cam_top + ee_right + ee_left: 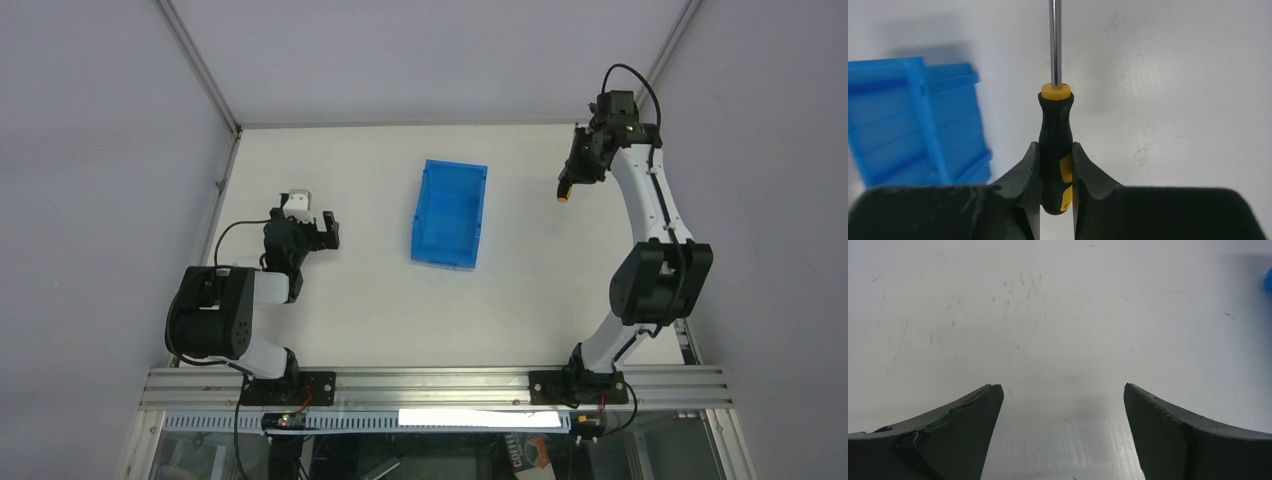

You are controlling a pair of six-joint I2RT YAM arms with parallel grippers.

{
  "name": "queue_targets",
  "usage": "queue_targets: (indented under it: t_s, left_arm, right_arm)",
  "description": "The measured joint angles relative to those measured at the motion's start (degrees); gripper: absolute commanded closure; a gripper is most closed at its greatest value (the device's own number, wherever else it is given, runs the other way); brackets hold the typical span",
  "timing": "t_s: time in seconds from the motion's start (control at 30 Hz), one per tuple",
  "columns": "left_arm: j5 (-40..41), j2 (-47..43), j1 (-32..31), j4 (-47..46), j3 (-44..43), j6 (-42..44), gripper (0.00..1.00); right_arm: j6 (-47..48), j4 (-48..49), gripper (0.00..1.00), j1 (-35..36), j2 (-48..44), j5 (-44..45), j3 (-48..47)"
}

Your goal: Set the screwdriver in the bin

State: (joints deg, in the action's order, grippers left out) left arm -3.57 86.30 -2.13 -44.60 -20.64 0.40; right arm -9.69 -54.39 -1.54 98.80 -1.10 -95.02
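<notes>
Only the right wrist view shows the screwdriver's [1055, 120] silver shaft. It runs straight on from the right gripper [1055, 150], whose fingers clamp the black-and-yellow handle. From above only a yellow end shows, right of the blue bin [447, 262]. The left gripper [1063, 390], left of the bin, stands spread with nothing between its fingers.

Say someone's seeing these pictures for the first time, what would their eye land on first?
The bright blue bin sits open-topped in the middle of the white table, the only vivid colour there. Off to its right, the right gripper is shut on the screwdriver by its black-and-yellow handle, silver shaft pointing away from the wrist camera. The left gripper hangs open over the table's left side.
</notes>
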Motion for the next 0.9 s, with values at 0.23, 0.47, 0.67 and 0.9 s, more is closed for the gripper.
queue_targets:
  t_s: [0.23,0.47,0.67,0.9]
  left_arm:
    - [0.00,0.00,0.00,0.00,0.00,0.00,0.01]
    - [0.00,0.00,0.00,-0.02,0.00,0.00,0.01]
    - [0.00,0.00,0.00,-0.02,0.00,0.00,0.01]
    - [0.00,0.00,0.00,0.00,0.00,0.00,0.01]
  right_arm:
    - [-6.05,0.76,1.00,10.38,-5.25,-10.62,-0.55]
    - [-10.58,6.10,0.94,24.48,-5.09,-13.25,-0.68]
    - [-10.29,11.34,0.92,32.13,-3.50,-7.58,1.99]
    - [-9.14,14.40,0.91,37.77,2.29,1.90,8.17]
